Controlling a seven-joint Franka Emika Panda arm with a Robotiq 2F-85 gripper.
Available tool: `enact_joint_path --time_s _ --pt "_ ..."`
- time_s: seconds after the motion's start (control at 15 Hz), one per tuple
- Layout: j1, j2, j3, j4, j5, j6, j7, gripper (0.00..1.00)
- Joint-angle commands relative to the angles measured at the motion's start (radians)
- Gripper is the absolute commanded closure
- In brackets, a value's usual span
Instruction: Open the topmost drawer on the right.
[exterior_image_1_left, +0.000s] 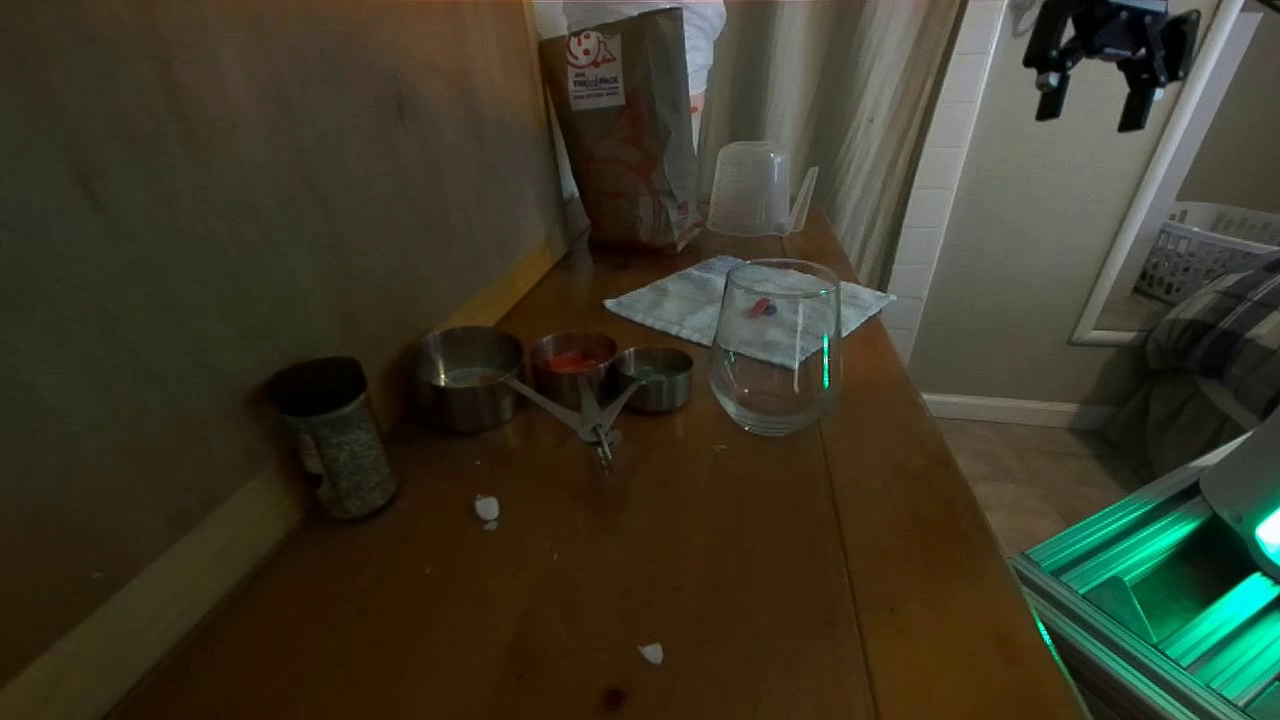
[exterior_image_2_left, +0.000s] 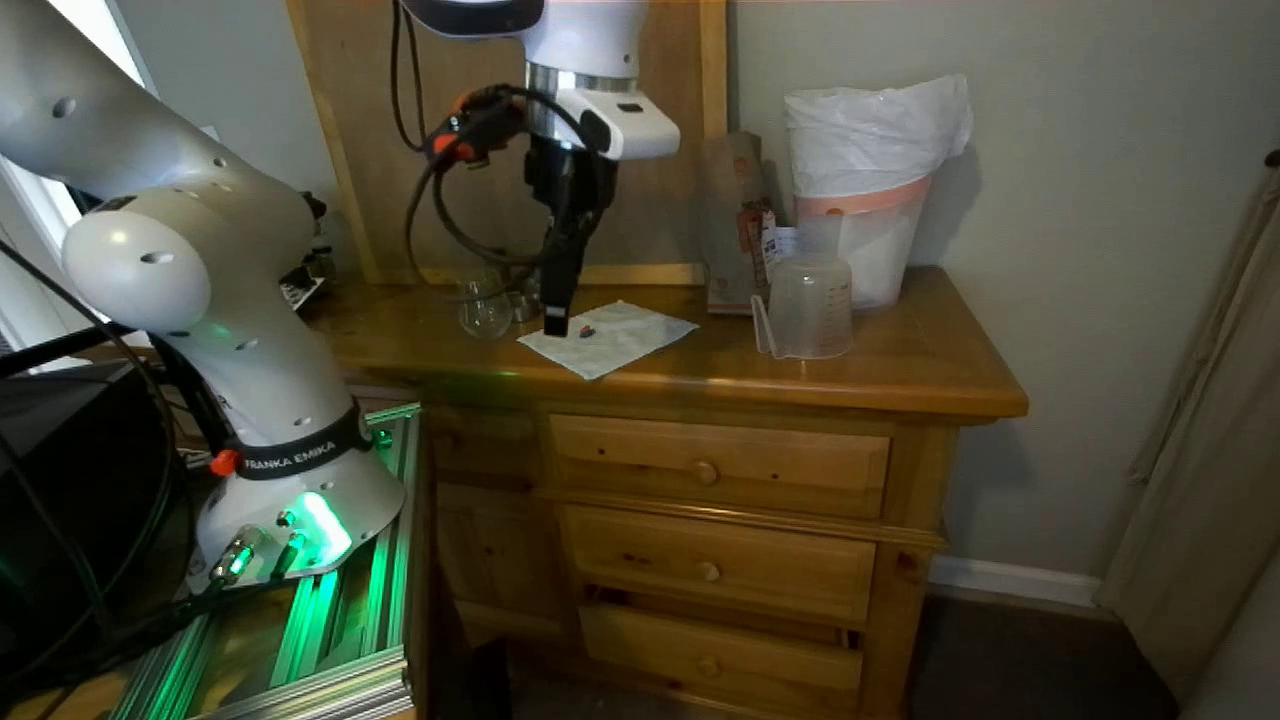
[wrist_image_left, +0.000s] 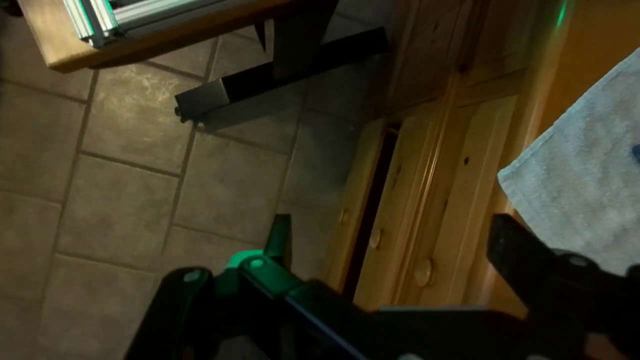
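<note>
The topmost right drawer (exterior_image_2_left: 630, 455) of the wooden cabinet is shut, with a round wooden knob (exterior_image_2_left: 706, 471) at its middle. In the wrist view the same drawer (wrist_image_left: 475, 185) and its knob (wrist_image_left: 424, 272) show between the fingers in the picture. My gripper (exterior_image_1_left: 1094, 112) is open and holds nothing. It also shows in an exterior view (exterior_image_2_left: 556, 318) from the side, pointing down, above and left of the drawer. In the wrist view my gripper (wrist_image_left: 390, 225) has its fingers wide apart and touches neither drawer nor knob.
Below, the middle drawer (exterior_image_2_left: 640, 550) is shut and the bottom drawer (exterior_image_2_left: 640, 640) stands slightly open. On the cabinet top are a cloth (exterior_image_2_left: 630, 335), a glass (exterior_image_1_left: 776, 390), measuring cups (exterior_image_1_left: 468, 385), a plastic pitcher (exterior_image_2_left: 815, 310), a paper bag (exterior_image_1_left: 630, 140) and a lined bucket (exterior_image_2_left: 880, 240).
</note>
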Motion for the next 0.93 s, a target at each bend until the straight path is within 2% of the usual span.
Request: enact_joint_path --time_s 0.0,0.2,0.47,0.53,0.67,0.87 --pt "-0.039 0.098 -0.074 -0.029 0.07 0.017 -0.09 0.0" --pt "-0.043 0.194 -0.155 -0.063 0.157 0.034 -0.241 0.0" --pt "-0.05 0.351 -0.219 -0.058 0.274 0.031 -0.446 0.0" --pt "-0.069 0.262 -0.177 -0.076 0.22 0.013 -0.357 0.0" --pt "-0.076 0.32 -0.188 -0.074 0.244 0.024 -0.413 0.0" --pt "-0.077 0.348 -0.187 -0.068 0.251 0.026 -0.427 0.0"
